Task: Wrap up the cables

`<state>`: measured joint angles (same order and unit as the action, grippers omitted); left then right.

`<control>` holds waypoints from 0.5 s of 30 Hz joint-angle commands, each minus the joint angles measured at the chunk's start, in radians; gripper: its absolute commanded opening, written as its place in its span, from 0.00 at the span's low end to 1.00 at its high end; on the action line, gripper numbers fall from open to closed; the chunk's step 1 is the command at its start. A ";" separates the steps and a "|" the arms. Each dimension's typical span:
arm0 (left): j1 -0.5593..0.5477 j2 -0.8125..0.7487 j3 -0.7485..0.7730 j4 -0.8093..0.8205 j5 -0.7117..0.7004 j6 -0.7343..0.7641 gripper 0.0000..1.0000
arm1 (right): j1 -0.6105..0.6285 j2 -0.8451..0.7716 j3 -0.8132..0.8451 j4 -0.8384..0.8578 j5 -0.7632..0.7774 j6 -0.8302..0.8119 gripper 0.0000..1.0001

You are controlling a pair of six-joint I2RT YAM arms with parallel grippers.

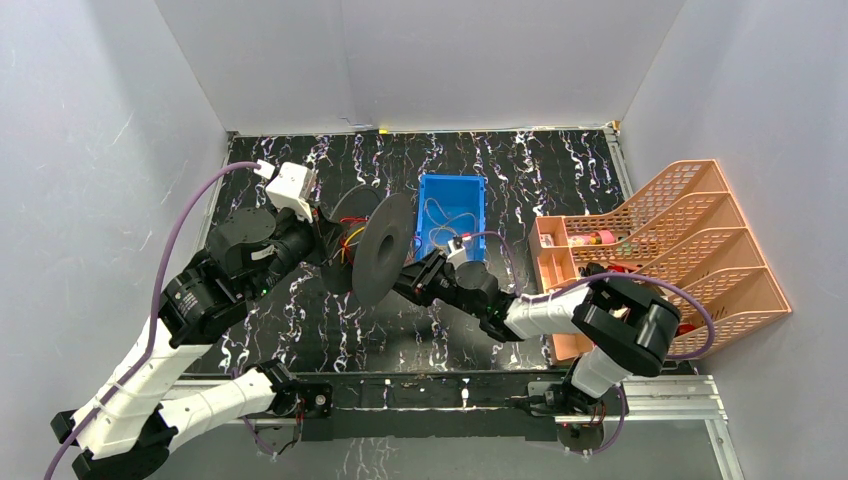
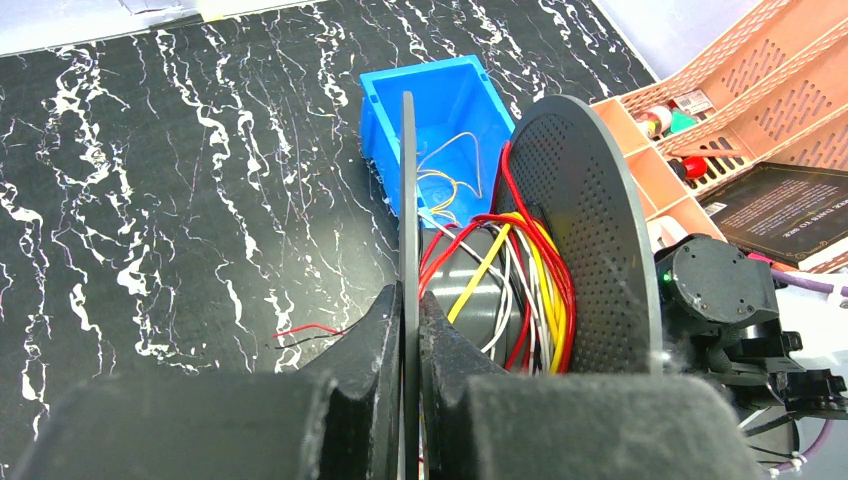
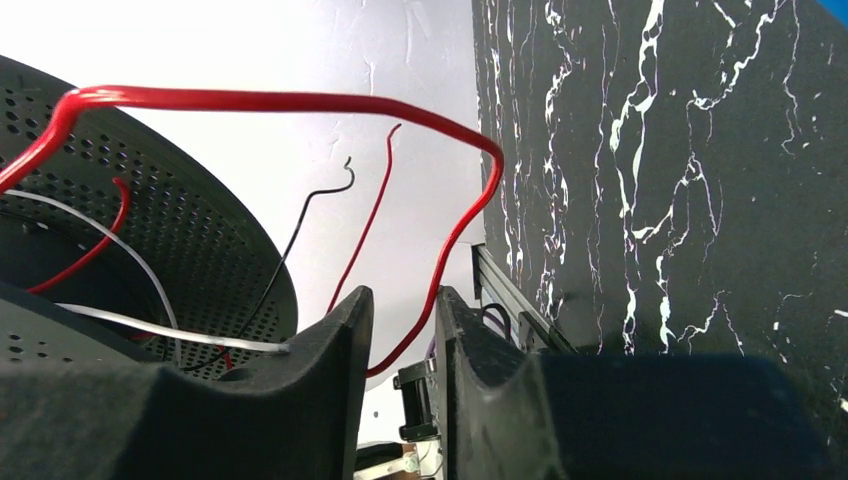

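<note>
Cables (image 2: 515, 300) lie partly wound on the spool (image 2: 590, 230), its flange clamped by the left end effector (image 2: 408, 305). The right end effector (image 3: 402, 300), narrow, straddles the red cable (image 3: 300, 100), grip unclear; steady tension should lay it between flanges.

The left arm (image 1: 135, 385) and right arm (image 1: 540, 312) wear white shells over chunky black joints; a purple cable (image 1: 185, 210) trails along each; the fingers (image 2: 365, 345) are matte black.

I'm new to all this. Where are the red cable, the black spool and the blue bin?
red cable (image 3: 280, 100): right wrist view, top of its arching loop.
black spool (image 2: 590, 230): left wrist view, face of the perforated right flange.
blue bin (image 1: 452, 179): top external view, far rim.
</note>
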<state>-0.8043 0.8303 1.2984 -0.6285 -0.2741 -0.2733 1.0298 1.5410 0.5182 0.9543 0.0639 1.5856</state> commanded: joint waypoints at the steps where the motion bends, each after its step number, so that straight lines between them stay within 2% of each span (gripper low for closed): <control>1: 0.002 -0.014 0.009 0.107 -0.017 -0.018 0.00 | 0.012 0.011 0.036 0.088 -0.004 0.010 0.35; 4: 0.002 -0.016 0.006 0.107 -0.023 -0.018 0.00 | 0.015 0.014 0.029 0.105 -0.006 0.011 0.22; 8: 0.002 -0.014 -0.002 0.110 -0.045 -0.018 0.00 | 0.015 0.010 0.013 0.113 -0.012 0.007 0.00; 15: 0.003 0.006 -0.014 0.118 -0.136 -0.058 0.00 | 0.054 -0.008 -0.034 0.078 -0.015 -0.048 0.00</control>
<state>-0.8043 0.8379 1.2793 -0.6197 -0.3302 -0.2867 1.0534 1.5532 0.5056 0.9966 0.0460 1.5860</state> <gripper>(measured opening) 0.037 0.020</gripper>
